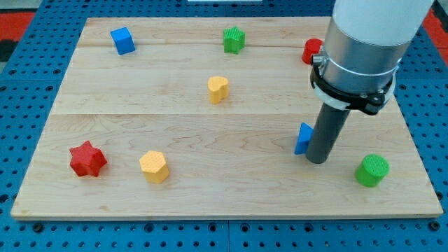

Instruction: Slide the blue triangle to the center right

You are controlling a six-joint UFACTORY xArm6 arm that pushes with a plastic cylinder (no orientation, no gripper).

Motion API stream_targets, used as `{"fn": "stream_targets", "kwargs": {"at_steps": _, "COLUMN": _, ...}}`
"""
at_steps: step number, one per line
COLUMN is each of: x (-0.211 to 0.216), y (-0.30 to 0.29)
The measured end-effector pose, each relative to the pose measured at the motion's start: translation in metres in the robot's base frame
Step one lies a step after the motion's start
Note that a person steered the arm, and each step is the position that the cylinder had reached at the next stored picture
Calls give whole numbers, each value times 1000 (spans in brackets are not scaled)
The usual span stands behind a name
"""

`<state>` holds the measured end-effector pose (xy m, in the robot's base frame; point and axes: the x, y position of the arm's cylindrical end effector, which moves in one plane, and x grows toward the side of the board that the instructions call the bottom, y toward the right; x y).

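While our rod stands on the right half of the tabletop (175, 133), my tip (317, 161) rests just to the view's right of the blue triangle (302, 138), so close that the two appear to touch, though we cannot tell for certain. We carry no jaws at all, only this straight dark rod, so nothing is spread, pressed or pinched. The blue triangle sits right of centre, a little below the board's middle line, partly hidden behind the rod; what shows is a narrow upright sliver, its long axis running roughly from the view's top to bottom, and we cannot make out which way its point faces. Below and right of my tip sits a green cylinder (372, 170), apart from it. A red block (311, 50) lies near the top right, partly covered by our arm's body, shape unclear. Elsewhere we see a green block (234, 39) at top centre, a blue cube (122, 40) at top left, a yellow heart-like block (218, 89) mid-board, a yellow hexagon (154, 166) and a red star (87, 159) at lower left.
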<state>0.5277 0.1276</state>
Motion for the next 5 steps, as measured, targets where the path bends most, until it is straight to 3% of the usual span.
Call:
{"fn": "stream_targets", "kwargs": {"at_steps": 2, "x": -3, "y": -51}}
{"fn": "stream_targets", "kwargs": {"at_steps": 5, "x": -68, "y": 22}}
